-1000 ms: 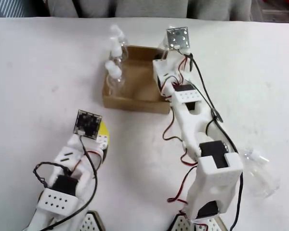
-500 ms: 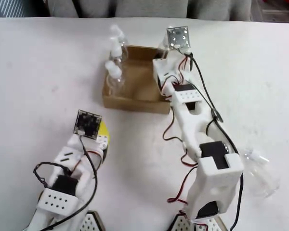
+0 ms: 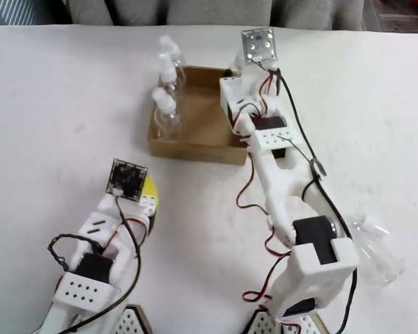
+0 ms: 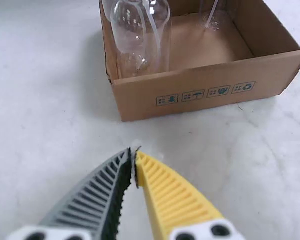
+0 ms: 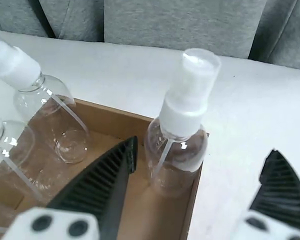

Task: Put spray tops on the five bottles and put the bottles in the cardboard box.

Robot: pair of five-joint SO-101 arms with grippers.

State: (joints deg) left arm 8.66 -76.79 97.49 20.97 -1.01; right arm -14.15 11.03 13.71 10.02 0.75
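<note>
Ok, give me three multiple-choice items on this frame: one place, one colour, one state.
1. The left tool's fingers are: A grey and yellow; B both white; C red and blue.
2. The right tool, at the cardboard box, is: A shut on a spray top; B shut, empty; C open.
3. The loose bottle lies: A in the cardboard box; B on the table beside the right arm; C in the left tool.

Key: A, the left wrist view shows one grey finger and one yellow; C, its jaws stand wide apart; B, it lies on the table by that arm's base.
</note>
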